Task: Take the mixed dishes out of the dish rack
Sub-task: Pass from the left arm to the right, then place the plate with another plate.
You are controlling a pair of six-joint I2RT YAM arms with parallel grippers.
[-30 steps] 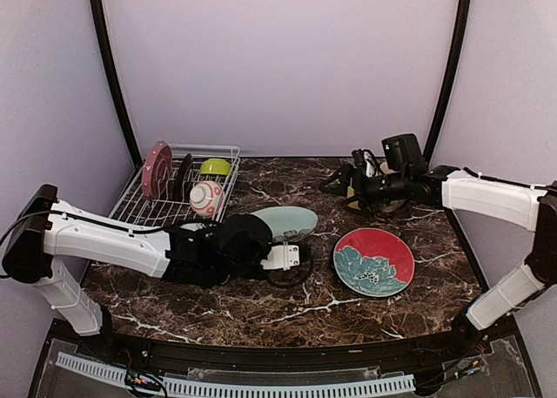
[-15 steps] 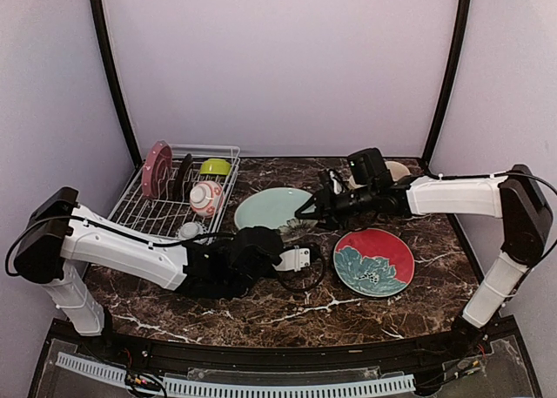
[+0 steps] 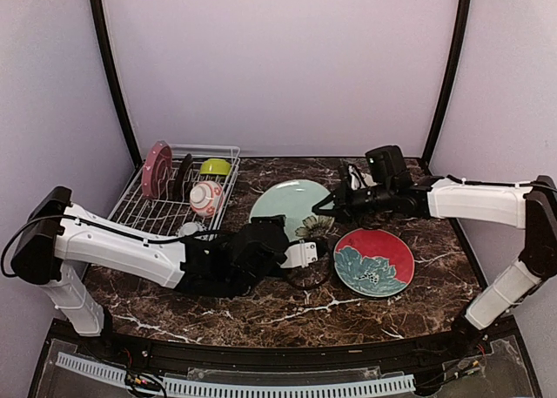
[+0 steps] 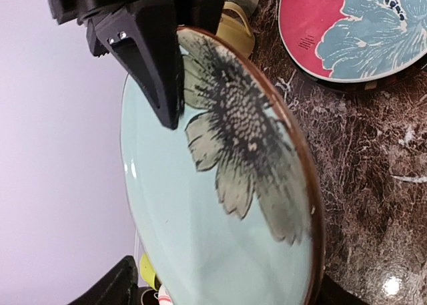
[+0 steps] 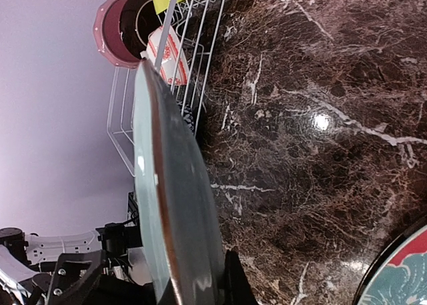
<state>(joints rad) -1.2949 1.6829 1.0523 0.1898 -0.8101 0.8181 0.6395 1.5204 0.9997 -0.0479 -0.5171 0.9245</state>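
A pale green plate (image 3: 290,206) with a dark flower stands tilted above the table between both arms. My right gripper (image 3: 333,208) is shut on its far right rim; one of its black fingers (image 4: 157,58) presses on the plate's face. My left gripper (image 3: 298,234) is open at the plate's near rim, with its jaws standing apart on either side. The white wire dish rack (image 3: 148,211) at the back left holds a pink plate (image 3: 157,169), a black plate (image 3: 184,173), a lime-green bowl (image 3: 215,166) and a red-and-white bowl (image 3: 206,198).
A red plate with a blue flower (image 3: 373,260) lies flat on the dark marble table (image 3: 261,315), right of centre. A yellowish mug (image 4: 235,30) stands behind the held plate. Black frame poles (image 3: 113,76) rise at both back corners.
The green plate has risen and moved right. My right gripper came in from the back right and shut on its rim. My left gripper's jaws have opened off the plate.
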